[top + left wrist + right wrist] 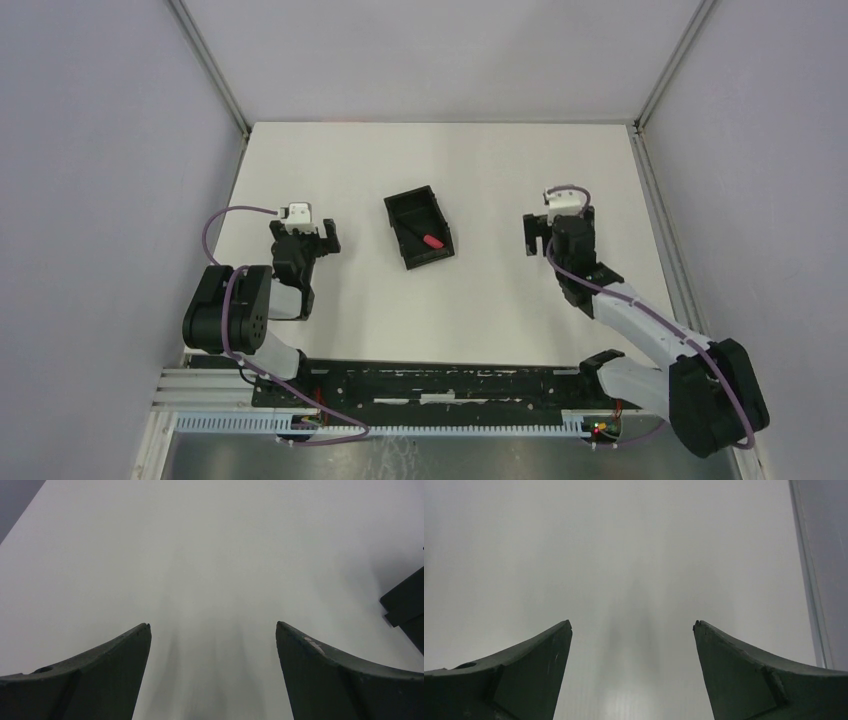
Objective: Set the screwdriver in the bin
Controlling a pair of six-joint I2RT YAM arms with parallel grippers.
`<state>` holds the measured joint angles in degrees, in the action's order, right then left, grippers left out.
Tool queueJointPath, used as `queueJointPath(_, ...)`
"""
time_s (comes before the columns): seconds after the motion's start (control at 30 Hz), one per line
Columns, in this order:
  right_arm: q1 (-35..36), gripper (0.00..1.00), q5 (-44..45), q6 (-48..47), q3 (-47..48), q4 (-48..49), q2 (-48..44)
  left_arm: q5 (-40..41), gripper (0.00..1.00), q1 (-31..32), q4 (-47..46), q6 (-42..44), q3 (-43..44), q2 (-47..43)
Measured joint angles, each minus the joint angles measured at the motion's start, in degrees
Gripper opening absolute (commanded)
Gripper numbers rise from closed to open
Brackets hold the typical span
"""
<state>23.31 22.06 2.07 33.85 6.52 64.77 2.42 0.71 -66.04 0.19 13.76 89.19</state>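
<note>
The black bin (396,230) lies slanted in the middle of the white table. The screwdriver (432,241) rests inside it, red handle toward the near right corner, thin black shaft pointing up-left. My left gripper (305,238) hovers to the left of the bin, open and empty; in the left wrist view (212,625) only bare table lies between its fingers, and a corner of the bin (407,605) shows at the right edge. My right gripper (556,232) stands to the right of the bin, open, with nothing between its fingers (632,623).
Grey walls enclose the table on three sides, with metal corner posts. A wall rail (809,580) runs along the table's right edge, close to the right gripper. The arm bases sit on a black rail (440,385) at the near edge.
</note>
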Motion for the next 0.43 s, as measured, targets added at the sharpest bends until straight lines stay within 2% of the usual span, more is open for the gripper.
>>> queueJointPath(0.1,-1.6,0.98,2.8,0.0,-10.6,5.6,-4.3,0.0,1.00,0.0,0.0,0.0,0.0,0.0)
queueJointPath(0.2,-3.5,0.98,4.1,0.1,-17.3,11.4,-6.4,0.0,1.00,0.0,0.0,0.0,0.0,0.0)
queueJointPath(0.43,-3.9,0.98,4.3,0.9,-19.9,18.4,-5.9,0.0,1.00,0.0,0.0,0.0,0.0,0.0)
